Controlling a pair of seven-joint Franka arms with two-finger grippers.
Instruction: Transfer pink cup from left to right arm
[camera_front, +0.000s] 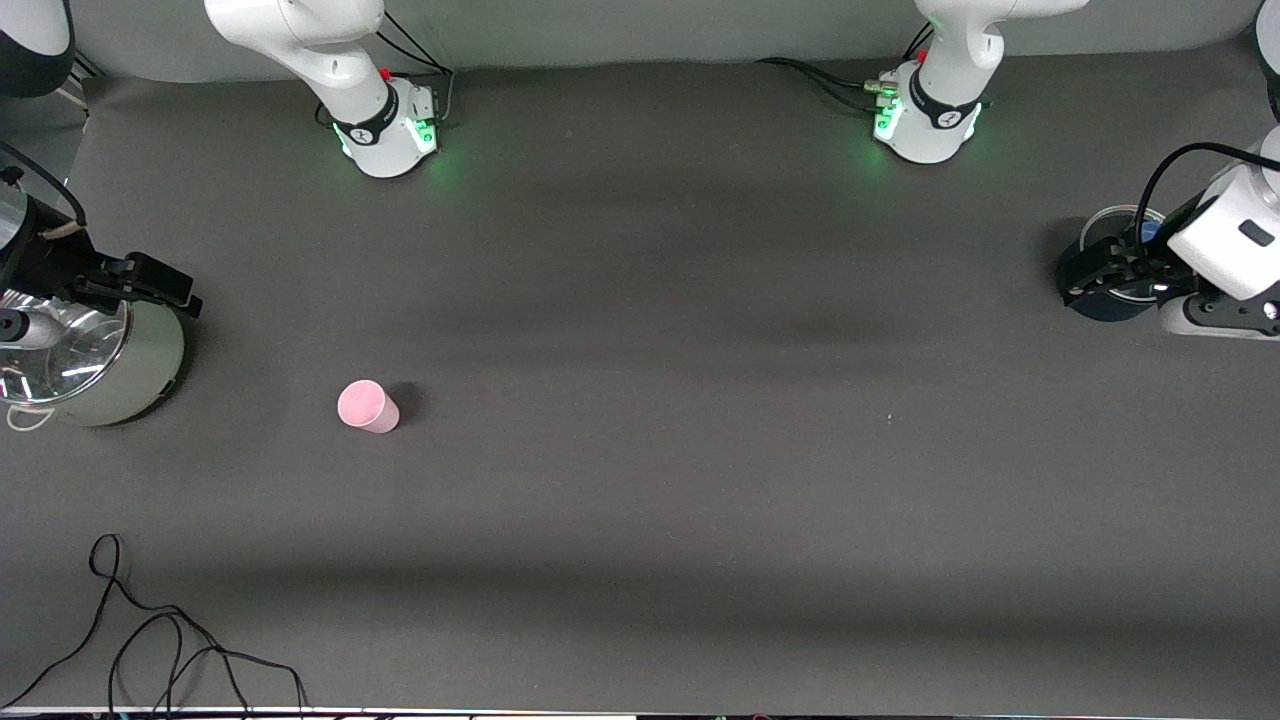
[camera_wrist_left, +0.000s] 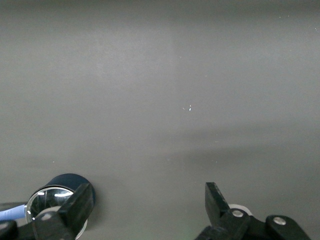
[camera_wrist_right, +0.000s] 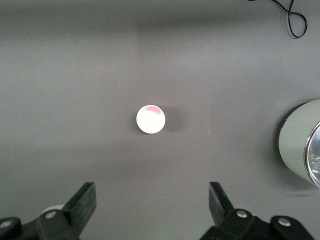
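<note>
The pink cup (camera_front: 367, 406) is a small, plain, light-pink tapered tumbler without a handle. It stands upright on the dark worktop (camera_front: 700, 480), long axis vertical, open mouth up, toward the right arm's end, near the pale-green pot (camera_front: 115, 375) but apart from it. The right claw (camera_front: 150, 285) hangs over bare table to the side of that pot, fingers spread. The left claw (camera_front: 1105, 275) hangs over bare table to the side of a dark blue lidded pot (camera_wrist_left: 62, 192) at the left arm's end, fingers spread.

Cup (camera_front: 367, 406): on the table (camera_front: 700, 480), beside the lidded pot (camera_front: 95, 365), toward the right arm's end.
Cable (camera_front: 160, 640): nearer the front camera.
</note>
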